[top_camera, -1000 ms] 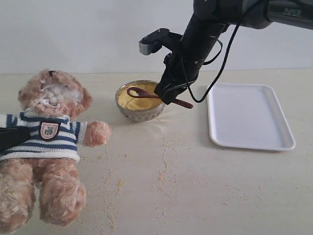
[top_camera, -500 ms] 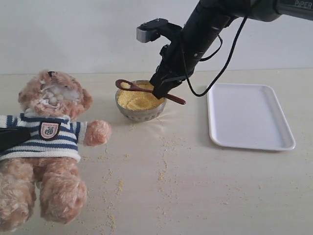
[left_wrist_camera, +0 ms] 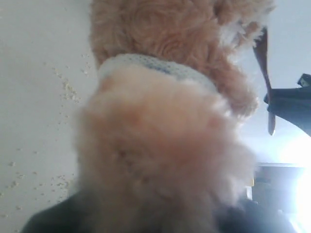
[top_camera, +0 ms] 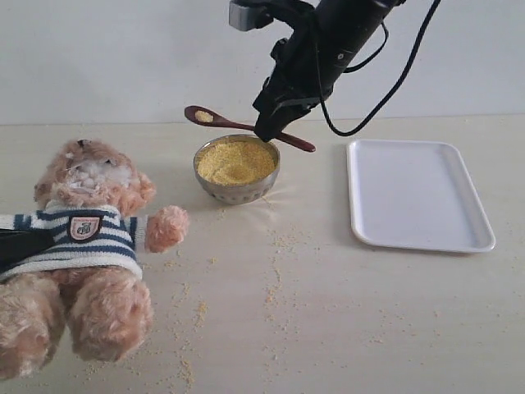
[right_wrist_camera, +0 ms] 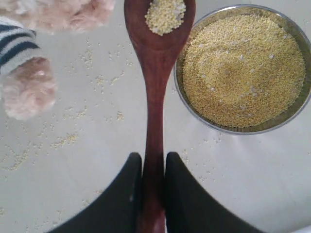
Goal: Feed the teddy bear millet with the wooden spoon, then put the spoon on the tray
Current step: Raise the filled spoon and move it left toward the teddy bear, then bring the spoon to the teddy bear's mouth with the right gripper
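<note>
Nearest to us, the tan curly-furred plush teddy bear in its navy-and-white striped shirt is held up over the pale table by the left gripper, at the left, with its legs toward us. Loose specks of fine yellow millet are scattered on the table beside its legs and on toward the middle. We see the dark left gripper against the bear's striped side at the edge of the exterior view. In the left wrist view fur fills the middle and hides much of its jaws. Farther back on the right lies the flat white rectangular plastic tray, well apart from the bear. Near the middle, beside the tray, stands the small round steel bowl, heaped with millet. Above its far rim the right gripper holds the small dark reddish-brown glossy wooden spoon clear of the bowl, with its two black fingers pinched narrowly on the thin handle. The spoon lies nearly level. Its oval end reaches left past the steel bowl, on the bear's side, and carries a small heap of grains. Behind everything we see a plain pale wall.
</note>
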You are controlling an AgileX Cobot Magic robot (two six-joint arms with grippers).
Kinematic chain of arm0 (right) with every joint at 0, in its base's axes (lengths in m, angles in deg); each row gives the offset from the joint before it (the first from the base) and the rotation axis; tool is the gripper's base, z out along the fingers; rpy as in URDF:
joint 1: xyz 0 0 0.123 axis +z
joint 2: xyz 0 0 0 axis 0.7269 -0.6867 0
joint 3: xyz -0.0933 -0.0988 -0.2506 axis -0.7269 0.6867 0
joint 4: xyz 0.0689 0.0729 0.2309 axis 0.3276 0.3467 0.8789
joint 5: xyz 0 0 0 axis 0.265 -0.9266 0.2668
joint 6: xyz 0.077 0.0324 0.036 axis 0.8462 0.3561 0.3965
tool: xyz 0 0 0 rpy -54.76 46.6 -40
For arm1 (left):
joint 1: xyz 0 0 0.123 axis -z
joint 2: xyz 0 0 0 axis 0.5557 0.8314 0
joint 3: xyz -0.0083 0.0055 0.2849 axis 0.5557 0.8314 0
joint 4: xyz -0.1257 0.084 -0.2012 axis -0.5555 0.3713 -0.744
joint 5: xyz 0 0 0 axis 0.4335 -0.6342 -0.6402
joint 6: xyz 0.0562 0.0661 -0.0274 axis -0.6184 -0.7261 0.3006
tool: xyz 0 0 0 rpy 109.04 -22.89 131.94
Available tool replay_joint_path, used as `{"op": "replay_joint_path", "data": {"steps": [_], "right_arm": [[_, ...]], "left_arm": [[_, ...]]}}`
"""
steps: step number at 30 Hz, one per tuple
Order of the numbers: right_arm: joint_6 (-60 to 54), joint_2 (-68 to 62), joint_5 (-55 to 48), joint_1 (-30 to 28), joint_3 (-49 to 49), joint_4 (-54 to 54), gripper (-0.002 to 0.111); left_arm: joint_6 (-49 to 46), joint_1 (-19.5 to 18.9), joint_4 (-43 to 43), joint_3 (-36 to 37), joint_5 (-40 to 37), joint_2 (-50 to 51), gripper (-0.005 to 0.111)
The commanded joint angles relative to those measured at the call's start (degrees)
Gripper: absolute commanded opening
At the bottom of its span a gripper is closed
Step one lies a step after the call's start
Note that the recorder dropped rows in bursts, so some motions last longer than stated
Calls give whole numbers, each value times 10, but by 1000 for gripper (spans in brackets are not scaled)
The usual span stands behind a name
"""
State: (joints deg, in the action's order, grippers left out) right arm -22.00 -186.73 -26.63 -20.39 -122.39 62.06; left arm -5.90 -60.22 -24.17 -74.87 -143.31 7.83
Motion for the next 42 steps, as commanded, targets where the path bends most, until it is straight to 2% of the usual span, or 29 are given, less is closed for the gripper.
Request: {"op": "replay_joint_path", "data": {"steps": [1,3,9,17,26,35,42], "right_arm": [[-1,16,-13,4,-4,0,0],[-3,18,-14,19,-4,-3,0],[4,27,23,85,-4,-79,0],[23,28,50,149,-4,-166,0],[54,28,101,223,-4,-312,0],[125,28,126,271,12,-465,0],[128,28,144,297,50,-502,0]], "left_arm": [[30,11,-5,2,24,21,5],[37,19,-7,2,21,48,5],[29,31,-24,1,-80,126,5],[23,31,-24,-14,-80,151,5],[23,32,-24,-15,-80,151,5],[23,32,-24,-15,-80,151,5],[23,32,-24,-15,-80,151,5]]}}
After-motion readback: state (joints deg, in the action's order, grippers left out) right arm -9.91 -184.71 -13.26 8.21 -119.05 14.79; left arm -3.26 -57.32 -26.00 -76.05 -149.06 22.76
